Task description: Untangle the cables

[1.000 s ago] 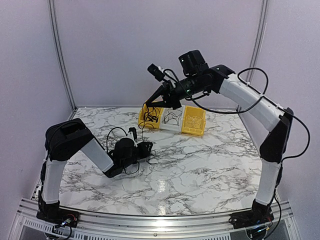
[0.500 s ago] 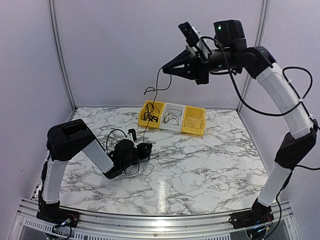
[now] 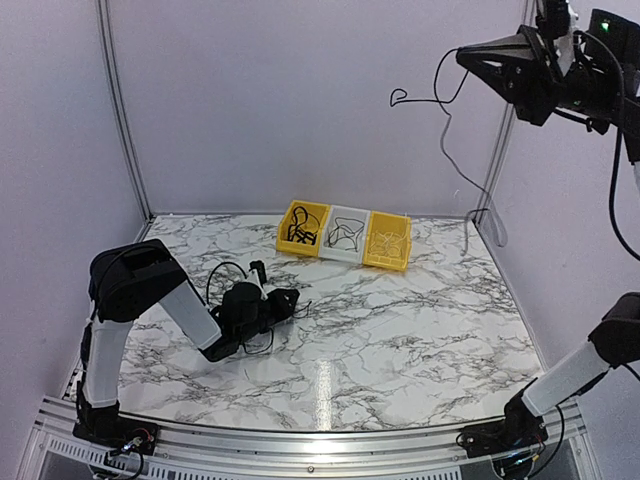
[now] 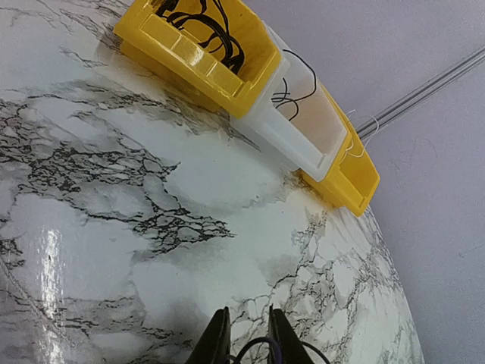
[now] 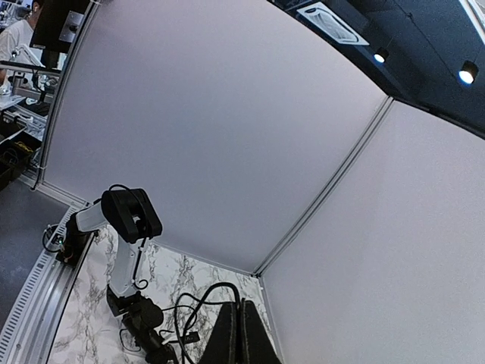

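Marble table (image 3: 400,330), top view: right gripper (image 3: 468,55) is hanging high, pinching a black cable (image 3: 447,130) that is dangling toward the far-right corner. Left gripper (image 3: 288,300) is lying low among cables (image 3: 226,266); more are sitting in bins (image 3: 385,262). Left wrist: fingers (image 4: 218,343) are standing narrowly apart around a black loop (image 4: 256,343), cannot tell if gripped. Right wrist: fingers (image 5: 227,341) are pressing together.

No text, label, brand, number or sign could be read in any view. The yellow bins (image 3: 388,262) and the white bin (image 3: 340,255) had plain walls (a small green light (image 3: 603,14) on the right arm (image 3: 585,75) carried no lettering). The marble-patterned bench (image 3: 420,320) showed only veins.
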Controlling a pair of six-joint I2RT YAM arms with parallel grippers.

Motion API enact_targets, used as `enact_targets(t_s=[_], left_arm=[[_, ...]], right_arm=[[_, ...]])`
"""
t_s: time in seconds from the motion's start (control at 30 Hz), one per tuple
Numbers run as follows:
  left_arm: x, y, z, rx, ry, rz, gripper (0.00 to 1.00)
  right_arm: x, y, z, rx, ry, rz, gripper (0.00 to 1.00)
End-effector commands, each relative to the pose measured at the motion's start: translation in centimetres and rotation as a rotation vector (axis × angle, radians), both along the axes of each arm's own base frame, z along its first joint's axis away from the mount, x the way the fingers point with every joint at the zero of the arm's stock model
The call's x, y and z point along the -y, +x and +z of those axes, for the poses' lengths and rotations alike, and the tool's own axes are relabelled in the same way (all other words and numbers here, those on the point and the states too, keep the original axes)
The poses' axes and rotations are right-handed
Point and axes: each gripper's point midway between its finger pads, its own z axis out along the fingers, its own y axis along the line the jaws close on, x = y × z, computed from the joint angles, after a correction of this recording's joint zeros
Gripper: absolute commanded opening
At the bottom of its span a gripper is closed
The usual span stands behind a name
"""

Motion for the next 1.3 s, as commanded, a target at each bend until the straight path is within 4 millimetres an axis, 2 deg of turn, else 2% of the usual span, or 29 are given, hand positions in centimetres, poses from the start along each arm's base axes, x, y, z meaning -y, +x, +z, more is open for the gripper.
enact_targets(t_s=[0.0, 0.1, 0.27, 0.43, 0.6, 0.8, 0.97, 1.13, 1.27], left_arm=[[-1.4, -1.2, -1.9, -0.059, 0.071, 0.014, 0.18], [-1.0, -1.8, -0.7, -0.032, 0.072, -0.016, 0.21], [0.0, -3.3, 3.3, 0.064, 0.076, -0.103, 0.3], [-1.5, -4.4, 6.8, 0.12, 0.052, -0.094, 0.41], [-4.0, -5.8, 9.2, 0.169, 0.054, -0.06, 0.42], [-6.2, -7.2, 8.8, 0.153, 0.089, -0.046, 0.43], [-7.8, -8.3, 7.5, 0.125, 0.117, -0.037, 0.43], [-8.6, -8.8, 6.6, 0.108, 0.146, -0.036, 0.43], [-8.5, -8.8, 6.2, 0.103, 0.157, -0.042, 0.43]], right_arm=[[-0.1, 1.6, -0.3, -0.015, -0.001, -0.035, 0.0], [-0.5, 4.0, -1.1, -0.022, -0.003, -0.1, 0.0], [-1.4, 8.4, -3.3, -0.051, -0.019, -0.204, 0.0], [-2.8, 13.1, -6.7, -0.123, -0.038, -0.271, 0.0], [-4.2, 17.5, -9.7, -0.165, -0.056, -0.323, 0.0], [-5.6, 22.5, -11.4, -0.168, -0.052, -0.391, 0.0], [-6.5, 26.3, -12.7, -0.141, -0.05, -0.458, 0.0], [-6.8, 29.0, -13.9, -0.124, -0.055, -0.515, 0.0], [-7.3, 30.3, -13.6, -0.11, -0.035, -0.527, 0.0]])
